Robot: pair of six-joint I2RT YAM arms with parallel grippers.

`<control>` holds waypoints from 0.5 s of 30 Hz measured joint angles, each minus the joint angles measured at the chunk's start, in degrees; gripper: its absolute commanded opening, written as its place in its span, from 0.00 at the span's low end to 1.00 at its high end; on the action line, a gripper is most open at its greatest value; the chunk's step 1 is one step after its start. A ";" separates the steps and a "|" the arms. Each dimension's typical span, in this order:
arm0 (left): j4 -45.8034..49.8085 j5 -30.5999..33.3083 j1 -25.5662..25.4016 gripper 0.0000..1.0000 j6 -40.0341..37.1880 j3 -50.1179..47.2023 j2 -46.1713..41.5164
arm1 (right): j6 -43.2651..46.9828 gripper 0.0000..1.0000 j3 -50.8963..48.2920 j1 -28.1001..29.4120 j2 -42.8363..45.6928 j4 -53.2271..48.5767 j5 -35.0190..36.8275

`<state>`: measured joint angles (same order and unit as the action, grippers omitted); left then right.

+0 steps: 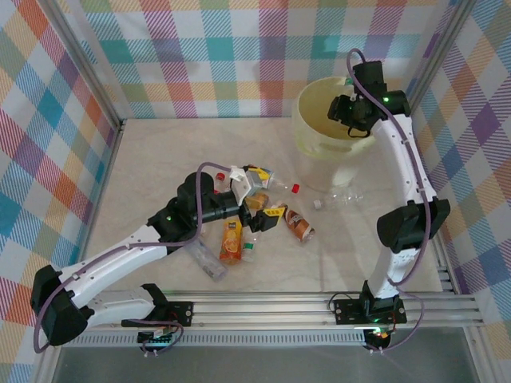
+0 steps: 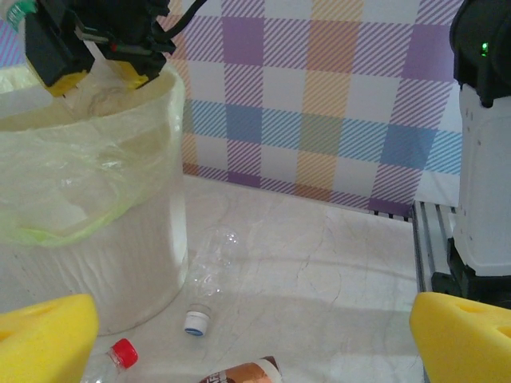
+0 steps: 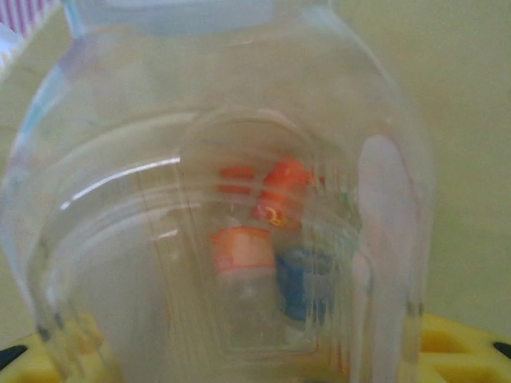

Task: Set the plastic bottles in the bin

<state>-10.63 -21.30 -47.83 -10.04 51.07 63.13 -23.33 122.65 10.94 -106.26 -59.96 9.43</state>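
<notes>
Several plastic bottles (image 1: 257,201) loose on table (image 1: 160,159), mid-field. Clear bottle (image 1: 231,239) nearest to arm bases; brown-label bottle (image 1: 299,225) to its right. Left gripper (image 1: 266,191) high over cluster, jaws spread wide, holding nothing. Beyond: lying clear bottle (image 1: 339,197) on its side, near bin wall. Bin (image 1: 307,120) at far right. Right gripper (image 1: 347,112) above bin mouth, fingers pinching held clear bottle (image 3: 239,199); coloured shapes blurred behind it.
</notes>
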 measured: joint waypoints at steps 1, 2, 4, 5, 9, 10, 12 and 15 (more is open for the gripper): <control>-0.59 0.28 0.00 1.00 0.24 -0.96 -0.59 | -0.02 0.55 0.04 0.00 -0.57 -0.68 0.00; -1.31 0.68 0.00 1.00 0.61 -1.79 -1.11 | -0.04 0.56 0.07 0.00 -1.01 -1.33 0.00; -2.78 1.51 0.00 1.00 1.49 -3.13 -1.86 | -0.17 0.60 0.07 0.00 -1.73 -2.19 -0.02; -3.34 2.08 0.00 1.00 1.77 -3.63 -2.10 | -0.20 0.62 0.07 0.00 -1.99 -2.56 -0.02; -5.53 6.27 0.00 1.00 3.26 -5.18 -2.14 | -0.26 0.68 0.15 0.00 -2.21 -3.43 -0.13; -6.03 7.48 0.00 1.00 3.50 -5.57 -2.14 | -0.31 0.71 0.28 0.00 -2.21 -3.50 -0.26; -6.10 9.25 0.00 1.00 4.09 -5.95 -2.14 | -0.28 0.77 0.57 0.00 -2.19 -3.48 -0.50; -6.47 10.80 0.00 1.00 4.68 -5.97 -2.14 | -0.07 0.82 1.18 0.00 -2.14 -3.50 -0.61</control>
<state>-17.10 -10.50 -47.83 -5.37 45.10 60.99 -23.40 123.83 10.94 -108.40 -63.46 8.82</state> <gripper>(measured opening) 0.999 0.805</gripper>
